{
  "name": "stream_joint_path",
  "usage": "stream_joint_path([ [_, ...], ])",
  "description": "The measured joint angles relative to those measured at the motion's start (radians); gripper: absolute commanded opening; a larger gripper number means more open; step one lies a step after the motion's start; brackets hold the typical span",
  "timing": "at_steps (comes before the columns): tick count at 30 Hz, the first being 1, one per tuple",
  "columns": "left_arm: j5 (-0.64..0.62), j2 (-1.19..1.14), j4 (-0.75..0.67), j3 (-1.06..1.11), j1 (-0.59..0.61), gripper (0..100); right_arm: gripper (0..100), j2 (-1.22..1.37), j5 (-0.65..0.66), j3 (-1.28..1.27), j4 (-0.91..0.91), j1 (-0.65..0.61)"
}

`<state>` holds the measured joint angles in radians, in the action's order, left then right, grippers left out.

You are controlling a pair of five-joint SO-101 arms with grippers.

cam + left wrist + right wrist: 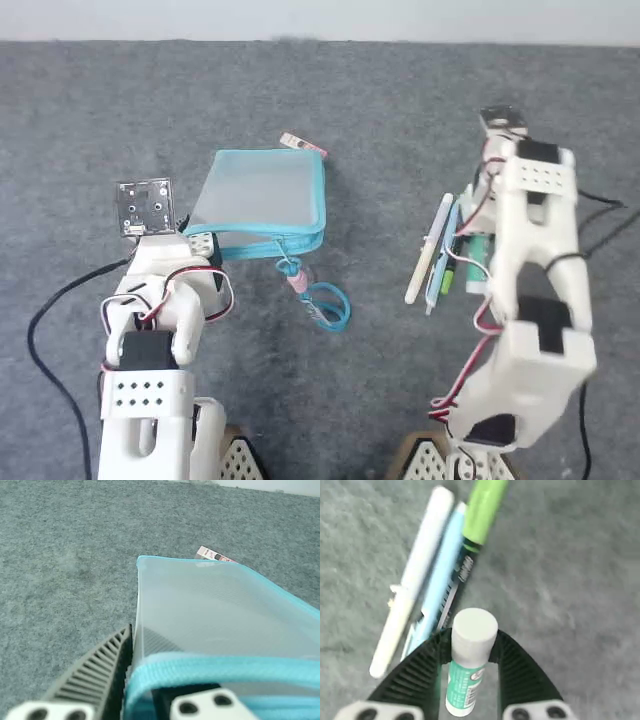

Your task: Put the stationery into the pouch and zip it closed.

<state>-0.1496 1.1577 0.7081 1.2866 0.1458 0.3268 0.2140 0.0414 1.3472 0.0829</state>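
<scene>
Nothing is packed yet: the pouch (262, 200) edge is clamped in the left pincer (140, 650), the glue stick (465, 680) is gripped by the right pincer (472, 636), and pens (427, 575) are seen beside it on the tabletop (400, 100). Zipping is not yet done.

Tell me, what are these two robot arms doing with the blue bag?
They're packing stationery. The left tool grips the blue pouch by its zipper edge. The right tool is closed around a glue stick, over by the pens lying on the grey table. The pens are not in the pouch yet.
</scene>
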Motion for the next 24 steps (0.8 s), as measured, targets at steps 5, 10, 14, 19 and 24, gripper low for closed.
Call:
stream_joint_path([
  [5, 0.000, 0.000, 0.000, 0.000, 0.000, 1, 20.1, 0.150, 0.008, 0.081, 0.002, -0.026],
  [10, 0.000, 0.000, 0.000, 0.000, 0.000, 1, 18.9, 0.157, 0.008, 0.092, 0.021, -0.021],
  [14, 0.000, 0.000, 0.000, 0.000, 0.000, 1, 18.8, 0.124, 0.003, 0.063, 0.094, -0.026],
  [19, 0.000, 0.000, 0.000, 0.000, 0.000, 1, 18.8, 0.044, -0.028, -0.133, 0.043, -0.025],
  [24, 0.000, 0.000, 0.000, 0.000, 0.000, 1, 18.7, 0.012, -0.034, -0.265, -0.058, -0.031],
])
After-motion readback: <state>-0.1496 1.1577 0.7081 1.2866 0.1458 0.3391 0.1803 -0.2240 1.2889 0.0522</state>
